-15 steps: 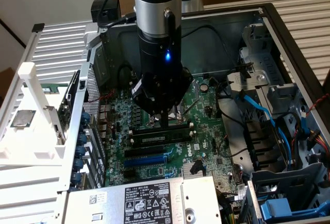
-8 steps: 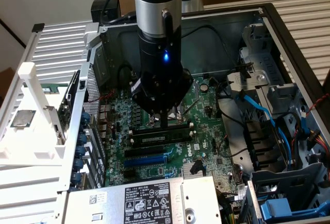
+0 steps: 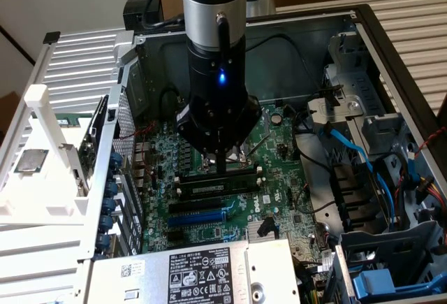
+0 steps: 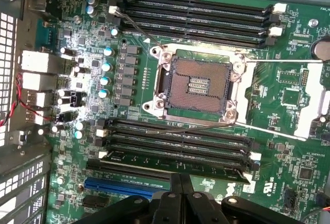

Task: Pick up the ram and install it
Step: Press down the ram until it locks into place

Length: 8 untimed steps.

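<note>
One robot arm reaches down into one open computer case [image 3: 363, 31], its gripper [image 3: 221, 164] low over the motherboard [image 3: 276, 143]. In the exterior view the fingers look drawn close together, their tips just above or touching the ram [image 3: 216, 184]; whether they actually grip it cannot be told, because the arm's body covers most of the fingers. In the wrist view the dark fingers [image 4: 180, 195] meet at a narrow seam with nothing visible between them.

The ram [image 4: 175, 158] lies seated in a slot on the near side of the processor socket [image 4: 198, 85], a single green stick with dark chips, level with the slots beside it.

Counting in the wrist view: one empty socket, four black slots [image 4: 198, 18] on its far side, and about four more on the near side, the ram filling one. White clips [image 4: 280, 7] mark the slot ends. One blue slot [image 4: 126, 184] sits beyond the ram, partly hidden by the gripper.

In the exterior view, blue cables [image 3: 349, 143] run at the exterior view's right, and a labelled power supply [image 3: 195, 272] is cut off at the bottom edge.
</note>
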Available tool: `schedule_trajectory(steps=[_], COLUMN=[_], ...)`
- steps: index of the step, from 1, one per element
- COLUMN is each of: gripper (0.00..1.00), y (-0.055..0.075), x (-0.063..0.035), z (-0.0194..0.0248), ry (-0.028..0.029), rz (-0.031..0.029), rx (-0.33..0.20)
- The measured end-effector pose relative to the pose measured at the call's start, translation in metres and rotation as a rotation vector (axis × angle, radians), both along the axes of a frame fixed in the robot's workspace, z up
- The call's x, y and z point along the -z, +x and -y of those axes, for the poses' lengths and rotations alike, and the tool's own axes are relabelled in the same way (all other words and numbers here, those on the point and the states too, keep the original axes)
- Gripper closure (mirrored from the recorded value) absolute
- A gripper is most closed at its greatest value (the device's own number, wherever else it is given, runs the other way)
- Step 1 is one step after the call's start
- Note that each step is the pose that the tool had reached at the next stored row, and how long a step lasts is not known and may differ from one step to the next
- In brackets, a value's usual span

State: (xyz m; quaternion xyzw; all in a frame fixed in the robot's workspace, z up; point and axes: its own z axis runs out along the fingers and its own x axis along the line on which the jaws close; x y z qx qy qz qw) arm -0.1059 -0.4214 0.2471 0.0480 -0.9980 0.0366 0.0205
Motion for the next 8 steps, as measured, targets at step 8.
schedule_trajectory(steps=[8], gripper=[0.9], y=[0.0], x=[0.0], z=[0.0], ry=[-0.0001], rz=[0.0], rx=[0.029])
